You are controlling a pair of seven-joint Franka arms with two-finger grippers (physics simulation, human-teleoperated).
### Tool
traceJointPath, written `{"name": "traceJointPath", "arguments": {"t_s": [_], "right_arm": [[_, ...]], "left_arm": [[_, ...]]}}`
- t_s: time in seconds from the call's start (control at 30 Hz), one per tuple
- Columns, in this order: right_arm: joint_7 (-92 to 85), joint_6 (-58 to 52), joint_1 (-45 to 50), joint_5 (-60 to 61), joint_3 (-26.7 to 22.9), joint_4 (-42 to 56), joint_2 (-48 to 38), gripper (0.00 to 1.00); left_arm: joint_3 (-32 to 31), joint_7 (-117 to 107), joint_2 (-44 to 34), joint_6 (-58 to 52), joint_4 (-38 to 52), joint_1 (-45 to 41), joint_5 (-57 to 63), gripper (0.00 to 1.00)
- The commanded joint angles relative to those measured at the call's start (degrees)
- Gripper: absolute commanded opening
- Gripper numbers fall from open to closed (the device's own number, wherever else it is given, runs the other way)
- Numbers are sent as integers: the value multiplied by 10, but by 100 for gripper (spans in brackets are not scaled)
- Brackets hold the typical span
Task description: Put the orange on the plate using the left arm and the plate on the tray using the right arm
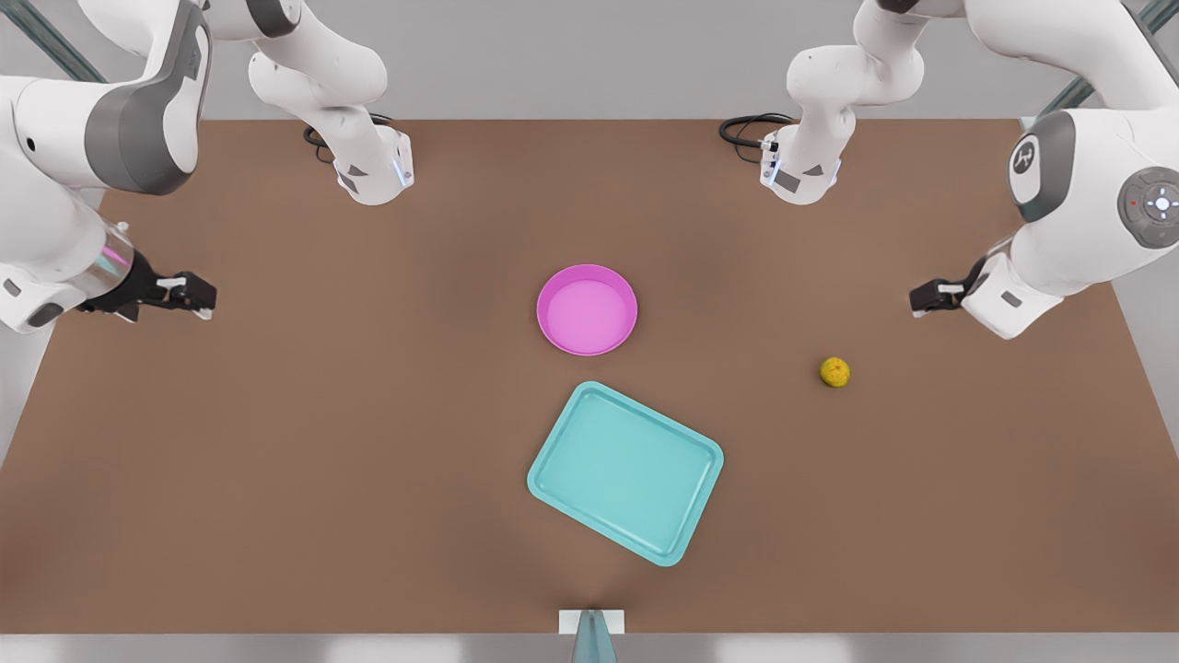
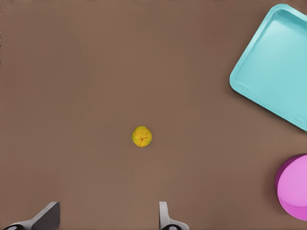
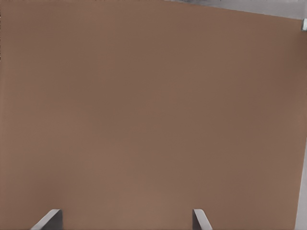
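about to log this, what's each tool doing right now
Left tool: open, empty, raised over the table near the orange.
Right tool: open, empty, waiting at the front view's left, far from the plate.

I'm looking at two white jointed arms with grey joint covers. The right arm [image 1: 64,184], on the plate's [image 1: 587,310] side toward the front view's left, is wearing a shiny pink-tinted metallic wrist band ahead of its black right gripper [image 1: 198,299], which is carrying small white parts. The left arm [image 1: 1078,212], on the plate's other side, is showing a plain white wrist, a grey round button pad with a glowing white centre and a tiny red dot, a small grey logo, and the black left gripper [image 1: 921,300]. Black cables are coiling at both white bases beyond the plate.
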Motion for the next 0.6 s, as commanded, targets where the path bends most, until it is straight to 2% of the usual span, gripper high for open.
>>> {"name": "traceJointPath", "arguments": {"t_s": [0.0, 0.07, 0.1, 0.27, 0.4, 0.57], "right_arm": [[-24, 35, 0, 0, 0, 0, 0, 100], [-24, 35, 1, 0, 0, 0, 0, 100], [-24, 35, 1, 0, 0, 0, 0, 100], [-24, 35, 2, 0, 0, 0, 3, 100], [-24, 34, 2, 2, -1, 0, 5, 100], [-24, 34, 3, 2, -2, 0, 6, 100]], "left_arm": [[0, -17, 1, 24, 0, 0, 0, 100], [11, -19, 18, 24, -27, 0, 2, 100], [31, -18, 34, 52, -77, 1, -1, 100], [39, 53, 95, 336, -302, 0, 3, 100], [45, 127, 108, 435, -374, 0, 3, 100], [44, 127, 128, 479, -380, -1, 1, 100]]}}
